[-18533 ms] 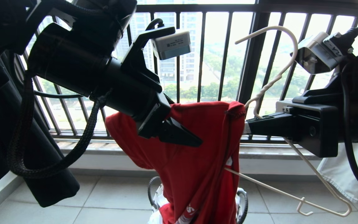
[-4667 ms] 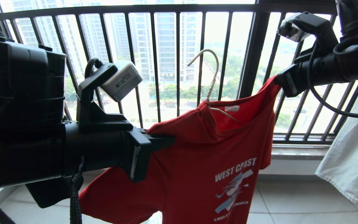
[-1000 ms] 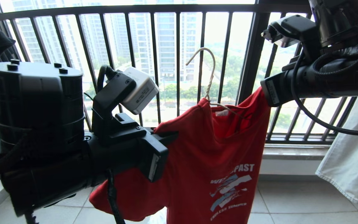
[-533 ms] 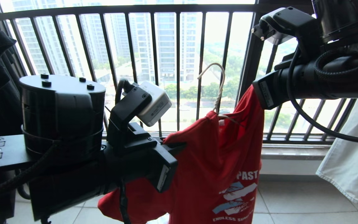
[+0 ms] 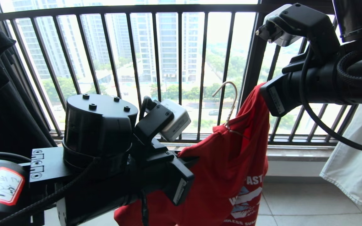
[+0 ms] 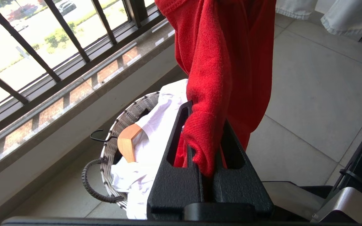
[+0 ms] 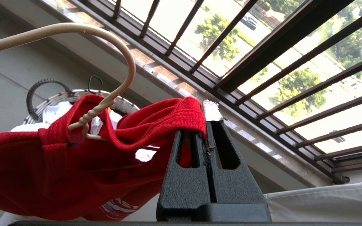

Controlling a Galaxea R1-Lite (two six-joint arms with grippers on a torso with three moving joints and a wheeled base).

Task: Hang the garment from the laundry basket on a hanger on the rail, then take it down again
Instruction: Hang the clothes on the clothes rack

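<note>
Garment [image 5: 231, 169] | hangs lengthwise downward | hanger [image 5: 229, 103] hook up

Bright daylight floods in through the window railing [image 5: 181, 72], overexposing the view outside and leaving near parts dark.

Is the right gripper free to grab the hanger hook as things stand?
Probably not: the right gripper is shut on the red T-shirt collar. The hanger hook stands bare nearby, but the gripper must release first, leaving the shirt to the left gripper.
</note>
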